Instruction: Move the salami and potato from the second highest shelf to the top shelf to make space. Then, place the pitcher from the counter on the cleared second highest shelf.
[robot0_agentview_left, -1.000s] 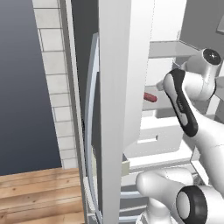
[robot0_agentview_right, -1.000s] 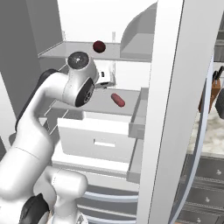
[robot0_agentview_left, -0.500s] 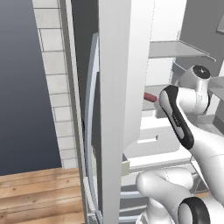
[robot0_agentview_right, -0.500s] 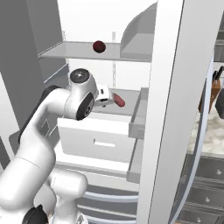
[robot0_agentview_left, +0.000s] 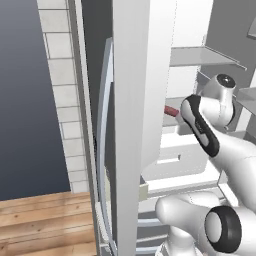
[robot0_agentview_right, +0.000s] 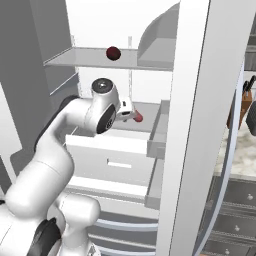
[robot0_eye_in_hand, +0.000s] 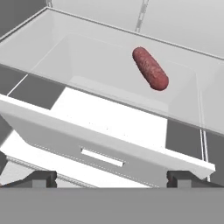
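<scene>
Looking down from the hand, I see the salami lying alone on the second highest shelf, tilted a bit. My gripper is wide open and holds nothing; it sits in front of the shelf, apart from the salami. A white drawer box is pulled out below the shelf. A small dark round thing rests on the top shelf.

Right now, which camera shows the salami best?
The hand view: the whole salami lies unobstructed on the second highest shelf. In the right base view the arm covers all but its red end; in the left base view just a sliver peeks past the fridge wall.
</scene>
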